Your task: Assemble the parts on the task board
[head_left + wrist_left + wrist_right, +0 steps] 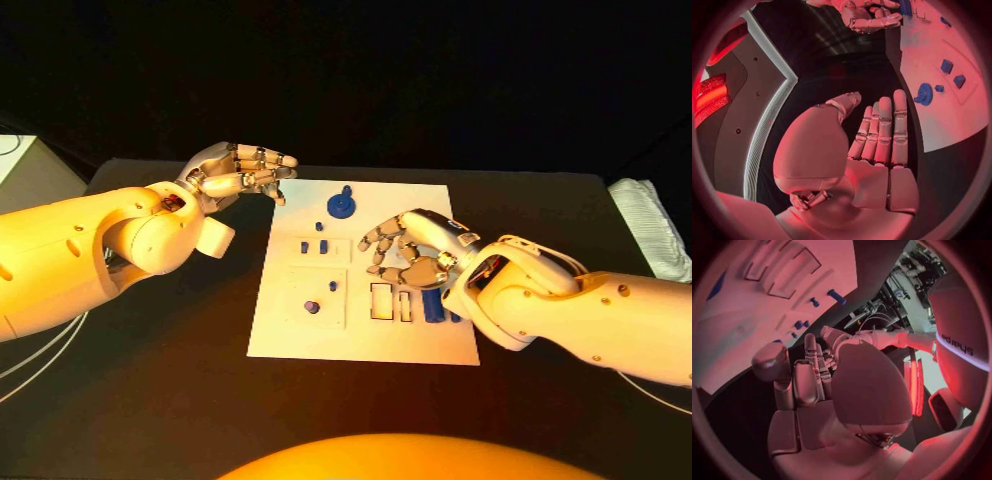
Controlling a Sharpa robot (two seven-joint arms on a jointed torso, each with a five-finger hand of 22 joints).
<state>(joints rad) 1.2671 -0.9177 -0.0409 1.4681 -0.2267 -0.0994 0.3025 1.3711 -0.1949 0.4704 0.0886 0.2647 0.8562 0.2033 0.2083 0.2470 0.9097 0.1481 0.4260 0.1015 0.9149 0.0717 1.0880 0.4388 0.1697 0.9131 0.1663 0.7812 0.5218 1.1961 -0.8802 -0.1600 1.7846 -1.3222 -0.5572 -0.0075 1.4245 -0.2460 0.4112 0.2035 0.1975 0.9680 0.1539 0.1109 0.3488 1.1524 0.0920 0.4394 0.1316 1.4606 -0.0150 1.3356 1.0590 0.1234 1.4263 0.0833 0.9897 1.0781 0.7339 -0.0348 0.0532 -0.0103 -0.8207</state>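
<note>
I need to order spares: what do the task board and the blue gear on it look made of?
Task board: seemingly rigid matte white plastic, flat with cut recesses. Blue gear: probably moulded or printed plastic, uniform matte blue with no metallic shine.

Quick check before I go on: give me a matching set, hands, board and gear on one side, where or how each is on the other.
Things:
1. left hand
2. right hand
3. board
4. gear

Places or states:
A. white, flat in the middle of the black table
B. blue, on the board's far part
C. at the board's far left corner, holding nothing
D. over the board's right half, fingers curled, nothing seen in them

Pairs: 1-C, 2-D, 3-A, 4-B
</note>
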